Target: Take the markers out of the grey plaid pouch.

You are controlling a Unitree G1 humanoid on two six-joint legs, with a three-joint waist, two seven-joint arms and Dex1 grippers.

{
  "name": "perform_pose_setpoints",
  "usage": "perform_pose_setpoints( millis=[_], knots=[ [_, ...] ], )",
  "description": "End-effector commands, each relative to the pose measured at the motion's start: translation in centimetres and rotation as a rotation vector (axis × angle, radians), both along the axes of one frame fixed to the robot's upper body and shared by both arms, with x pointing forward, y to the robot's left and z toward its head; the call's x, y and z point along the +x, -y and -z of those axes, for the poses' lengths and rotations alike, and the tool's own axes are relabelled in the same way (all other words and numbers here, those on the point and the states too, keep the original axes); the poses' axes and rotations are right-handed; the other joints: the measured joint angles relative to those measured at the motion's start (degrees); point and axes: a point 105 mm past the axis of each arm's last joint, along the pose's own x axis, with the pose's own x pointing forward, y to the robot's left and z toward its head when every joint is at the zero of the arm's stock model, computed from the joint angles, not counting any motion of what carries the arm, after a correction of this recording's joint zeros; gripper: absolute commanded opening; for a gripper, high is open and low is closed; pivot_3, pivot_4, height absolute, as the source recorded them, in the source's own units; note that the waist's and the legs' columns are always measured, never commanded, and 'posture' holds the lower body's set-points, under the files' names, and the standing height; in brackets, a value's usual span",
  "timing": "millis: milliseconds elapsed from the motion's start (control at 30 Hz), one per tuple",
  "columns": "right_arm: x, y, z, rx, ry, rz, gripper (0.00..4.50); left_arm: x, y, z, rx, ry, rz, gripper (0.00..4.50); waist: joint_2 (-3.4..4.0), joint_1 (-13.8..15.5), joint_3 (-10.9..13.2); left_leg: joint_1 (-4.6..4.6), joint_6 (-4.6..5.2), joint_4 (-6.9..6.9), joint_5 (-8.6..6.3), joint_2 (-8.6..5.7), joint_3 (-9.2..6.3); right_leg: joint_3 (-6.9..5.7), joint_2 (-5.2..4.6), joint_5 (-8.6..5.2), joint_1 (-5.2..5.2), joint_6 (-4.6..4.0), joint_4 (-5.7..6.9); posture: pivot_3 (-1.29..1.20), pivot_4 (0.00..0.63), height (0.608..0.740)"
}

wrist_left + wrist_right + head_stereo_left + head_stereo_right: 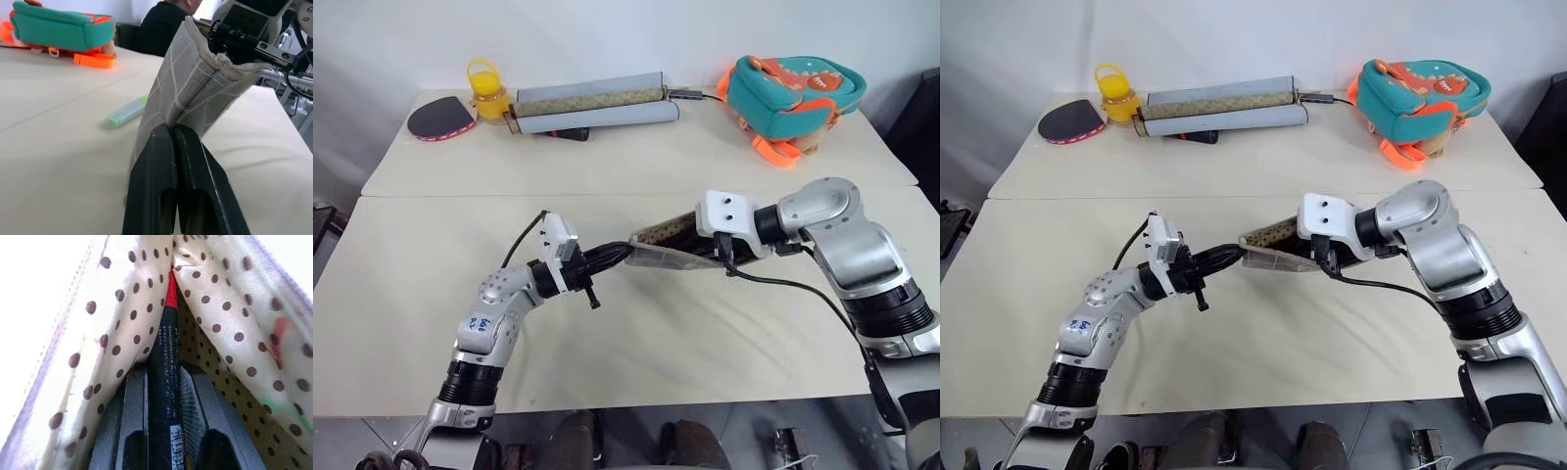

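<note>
The flat grey fabric pouch with white grid lines point(671, 250) hangs in the air over the middle of the near cream table point(411, 323), stretched between your two grippers. Your left gripper point(171, 134) has its two black fingers squeezed tight on the pouch's side. Your right gripper point(164, 374) reaches into the open end, where you can see the tan lining with brown dots point(122, 308). Its fingers are almost shut, and they pinch the slim black marker with a red end point(166, 357), which is inside the pouch.

The short pale mint marker with a green cap point(126, 112) lies flat on the table, just beside the pouch.

On the far table, the teal and orange backpack point(793, 93) sits on the right. The long grey rolled mats point(592, 106) lie in the middle. A small yellow jar point(489, 93) and a dark round paddle with a red edge point(440, 119) are on the far left.
</note>
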Motion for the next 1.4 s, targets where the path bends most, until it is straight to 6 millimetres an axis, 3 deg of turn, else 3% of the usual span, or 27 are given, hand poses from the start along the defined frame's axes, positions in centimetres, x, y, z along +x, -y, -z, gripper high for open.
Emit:
perform_pose_setpoints(
  millis=[33,200,433,633,833,967,1233,1400],
  knots=[
    [0.2,0.4,-0.8,0.022,0.051,0.017,0.53,0.4,-1.0,0.9,0.02,-0.033,-0.059,0.0,-0.01,0.0,0.0,0.0,0.0,0.0,0.0,0.0,-0.01,0.0,0.01,0.0,0.0,0.0,0.0,0.0,0.15,0.74],
    [-0.2,-0.5,-1.4,0.095,0.031,0.003,0.53,0.2,-0.9,1.0,-0.001,-0.041,-0.059,0.0,-0.01,0.0,0.0,-0.01,0.0,0.0,0.0,0.0,0.0,0.0,0.01,0.0,0.0,0.0,0.01,0.0,0.15,0.74],
    [-1.0,-2.9,0.9,0.086,-0.002,-0.053,0.53,-0.1,0.5,-0.2,-0.066,-0.019,-0.039,0.0,-0.01,0.1,0.0,-0.01,0.01,0.02,0.0,-0.01,-0.01,0.0,-0.02,0.0,0.01,0.0,0.01,0.0,0.15,0.74],
    [-0.6,-2.0,3.6,-0.064,0.048,-0.056,0.53,-0.1,0.3,-1.6,-0.155,-0.038,-0.037,0.0,-0.01,0.1,0.0,-0.01,0.01,0.01,0.0,-0.01,0.0,0.0,-0.01,0.0,-0.02,0.0,0.05,0.0,0.15,0.74],
    [-2.7,-3.9,1.9,-0.021,0.074,-0.193,0.53,0.2,-0.3,-1.9,-0.192,-0.067,-0.061,0.0,-0.02,0.0,0.0,-0.01,0.01,0.02,0.01,-0.01,-0.01,0.0,0.0,0.0,0.0,0.0,0.02,0.0,0.15,0.74],
    [-3.4,-3.7,1.3,0.002,0.048,-0.219,0.53,0.4,-0.3,-1.7,-0.185,-0.073,-0.07,0.0,-0.02,0.1,0.0,-0.01,0.01,0.02,0.0,0.0,-0.01,0.0,0.0,0.0,0.02,0.0,0.02,0.0,0.15,0.74],
    [-5.3,-4.0,-1.5,0.268,-0.159,-0.238,0.53,0.6,-0.7,-1.0,-0.172,-0.088,-0.092,0.0,-0.02,0.1,0.0,-0.01,0.01,0.03,0.0,0.0,-0.04,0.01,-0.01,0.0,0.03,0.0,0.01,0.0,0.15,0.74],
    [-7.0,-4.3,-1.9,0.333,-0.3,-0.281,0.53,0.8,-0.9,-1.2,-0.189,-0.095,-0.108,0.0,-0.02,0.1,0.0,-0.01,0.02,0.02,0.0,0.0,-0.06,0.03,-0.01,0.0,0.04,0.0,0.01,0.0,0.15,0.74]
  ],
)
